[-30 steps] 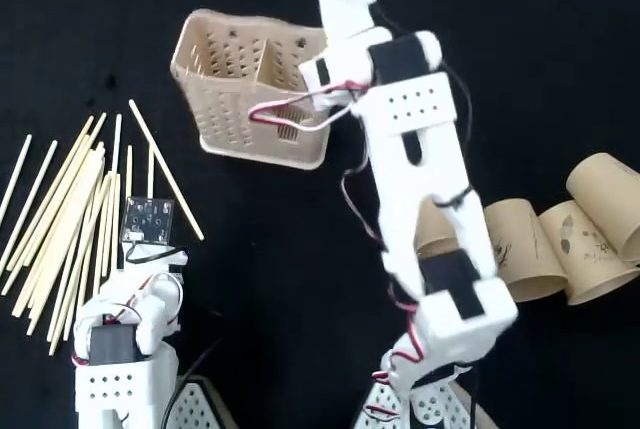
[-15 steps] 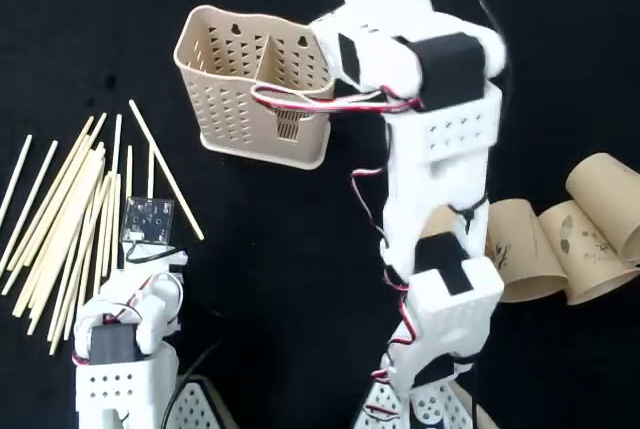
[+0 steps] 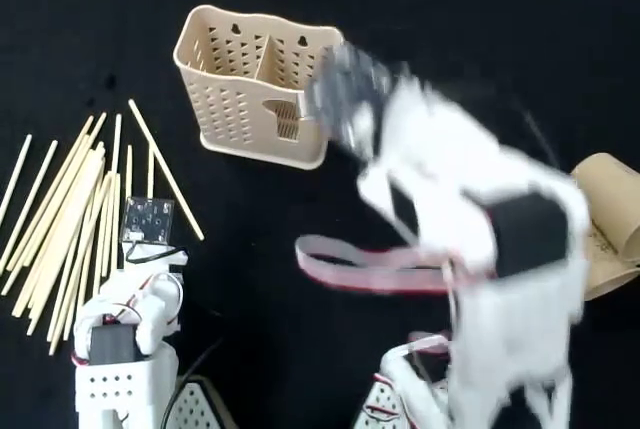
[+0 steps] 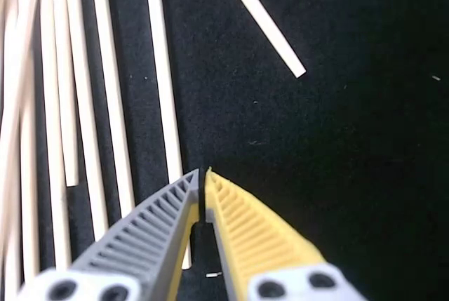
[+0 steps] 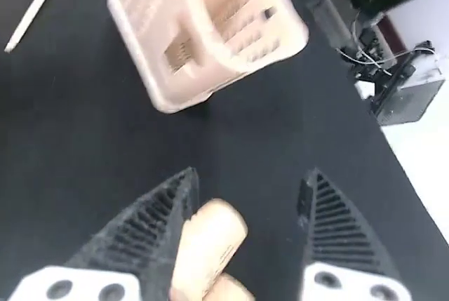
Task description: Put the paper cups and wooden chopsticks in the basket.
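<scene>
Holding the right gripper spread wide over the black table, pinching nothing. Framing a paper cup between its fingers, close against one finger and apart from the other; touching or not, cannot tell. Leaving the basket well beyond the fingertips, standing upright near the table's far edge. Pressing the left gripper together low over the table, gripping nothing. Pointing it along the wooden chopsticks, the nearest one running right beside its tip, most others fanning out on that same side. Hiding part of the other paper cups at the table's right edge behind the right arm.
</scene>
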